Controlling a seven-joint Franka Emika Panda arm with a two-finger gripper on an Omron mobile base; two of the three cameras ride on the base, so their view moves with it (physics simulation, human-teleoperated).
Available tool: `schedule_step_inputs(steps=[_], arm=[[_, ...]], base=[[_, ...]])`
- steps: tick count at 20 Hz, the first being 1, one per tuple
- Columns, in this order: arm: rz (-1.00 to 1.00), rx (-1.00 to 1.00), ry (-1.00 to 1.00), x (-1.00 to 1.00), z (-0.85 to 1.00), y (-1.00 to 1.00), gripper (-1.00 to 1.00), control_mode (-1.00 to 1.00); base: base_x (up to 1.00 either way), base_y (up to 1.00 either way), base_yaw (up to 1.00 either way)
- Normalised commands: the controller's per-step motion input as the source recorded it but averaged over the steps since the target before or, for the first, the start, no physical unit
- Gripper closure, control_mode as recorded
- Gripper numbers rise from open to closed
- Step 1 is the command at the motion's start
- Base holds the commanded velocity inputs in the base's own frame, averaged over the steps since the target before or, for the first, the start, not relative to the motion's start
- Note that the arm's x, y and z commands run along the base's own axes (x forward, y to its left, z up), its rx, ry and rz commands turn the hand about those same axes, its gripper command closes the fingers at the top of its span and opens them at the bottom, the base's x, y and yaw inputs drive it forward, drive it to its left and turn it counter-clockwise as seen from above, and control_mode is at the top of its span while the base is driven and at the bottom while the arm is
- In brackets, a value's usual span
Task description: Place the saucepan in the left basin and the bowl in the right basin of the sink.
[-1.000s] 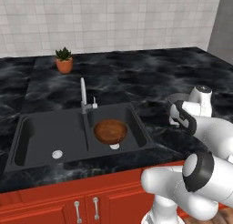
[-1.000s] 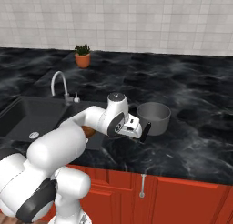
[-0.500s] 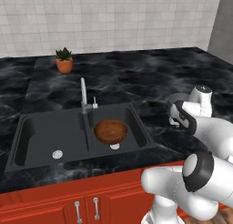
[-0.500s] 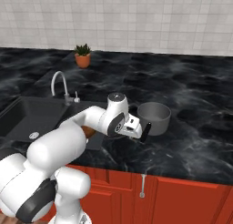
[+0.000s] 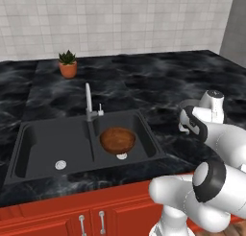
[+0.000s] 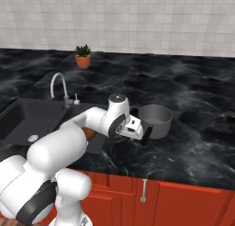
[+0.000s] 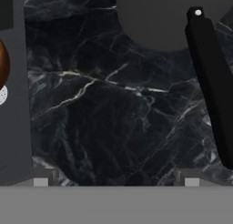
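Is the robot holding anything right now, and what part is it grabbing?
Nothing is held. The end effector is open over bare counter, beside the saucepan and its black handle, touching neither.

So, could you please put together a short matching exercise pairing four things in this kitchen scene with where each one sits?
Things:
1. bowl
2. saucepan
3. plant pot
4. faucet

Places:
A. on the counter to the right of the sink
B. behind the sink's divider
C. in the right basin
D. at the back of the counter, near the tiled wall

Pairs: 1-C, 2-A, 3-D, 4-B
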Motion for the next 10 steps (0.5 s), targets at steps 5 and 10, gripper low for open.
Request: schedule_step_inputs(steps=[5, 10], arm=[[0.00, 0.00, 0.00, 0.00, 0.00, 0.00, -1.00, 1.00], [0.00, 0.00, 0.00, 0.00, 0.00, 0.00, -1.00, 1.00]], base=[[0.28, 0.00, 0.00], [0.17, 0.07, 0.00]])
